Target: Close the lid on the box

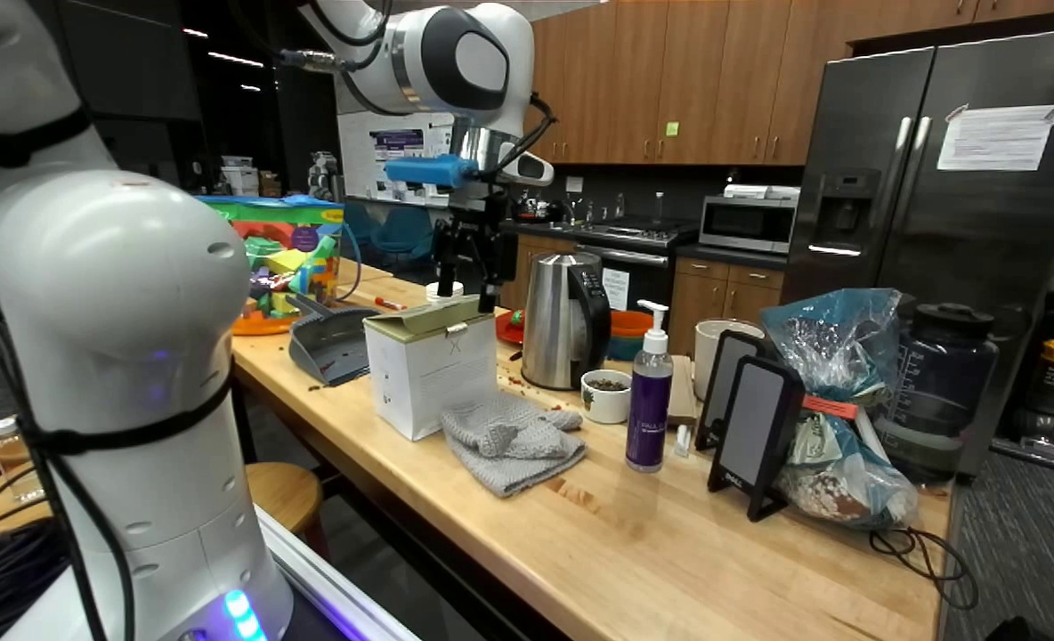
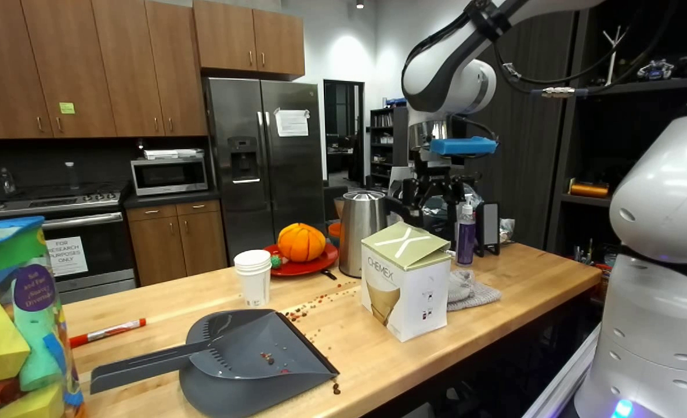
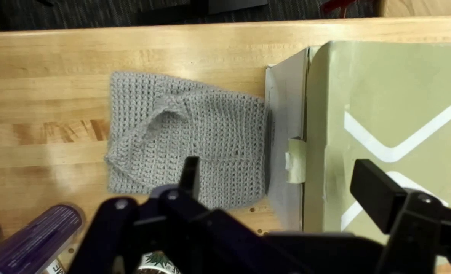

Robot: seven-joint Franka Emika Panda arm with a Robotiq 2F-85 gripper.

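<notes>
The white box [image 1: 438, 383] stands upright on the wooden table; it also shows in an exterior view [image 2: 404, 296] and the wrist view [image 3: 286, 91]. Its olive-green lid [image 3: 397, 87] with a white X lies over the top. In an exterior view the lid [image 2: 404, 239] is slightly raised along the tab side, with a small gap. The tab [image 3: 296, 161] hangs outside the box wall. My gripper [image 1: 466, 296] is open and empty above that edge. In the wrist view the gripper [image 3: 279, 179] has one finger over the cloth and one over the lid; contact cannot be told.
A grey cloth [image 3: 195, 129] lies against the box. A steel kettle [image 1: 549, 320] stands close behind. A purple pump bottle [image 1: 650, 401], small bowl [image 1: 605, 398] and black speakers [image 1: 749, 427] are farther along. A dustpan [image 2: 250, 354] lies on the opposite side. The table edge [image 3: 172, 28] is near.
</notes>
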